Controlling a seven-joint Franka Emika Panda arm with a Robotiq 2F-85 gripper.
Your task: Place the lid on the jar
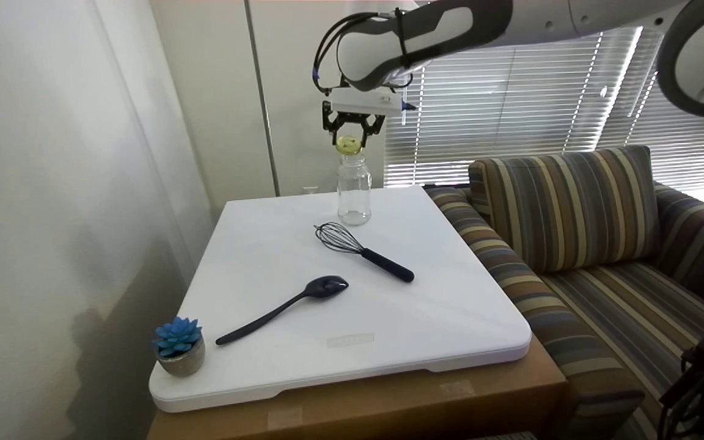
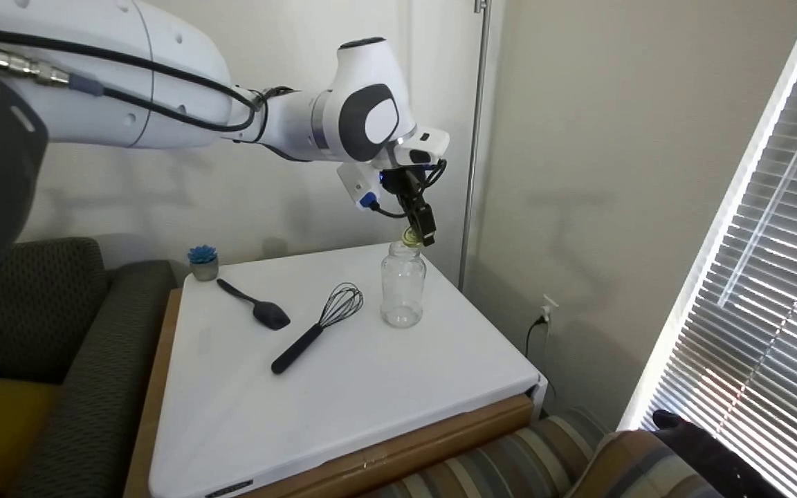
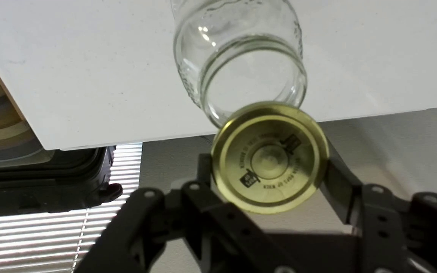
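Observation:
My gripper (image 1: 349, 140) is shut on the lid (image 1: 348, 145), a round yellow-gold cap with dark print, its fingers on opposite edges. In the wrist view the gripper (image 3: 268, 167) holds the lid (image 3: 269, 161) with its printed face toward the camera. The clear glass jar (image 1: 354, 192) stands upright and uncovered near the far edge of the white table (image 1: 254, 244). The lid is tilted at the height of the jar's mouth and off to one side. In the wrist view it overlaps the near rim of the jar (image 3: 192, 49). I cannot tell whether they touch.
A black whisk (image 1: 379, 261) lies close to the jar, and a black spoon (image 1: 326, 286) lies farther off. A blue potted plant (image 1: 182, 360) stands at a table corner. A striped armchair (image 1: 572, 208) adjoins one side, and a wall (image 2: 578, 173) stands beside the table.

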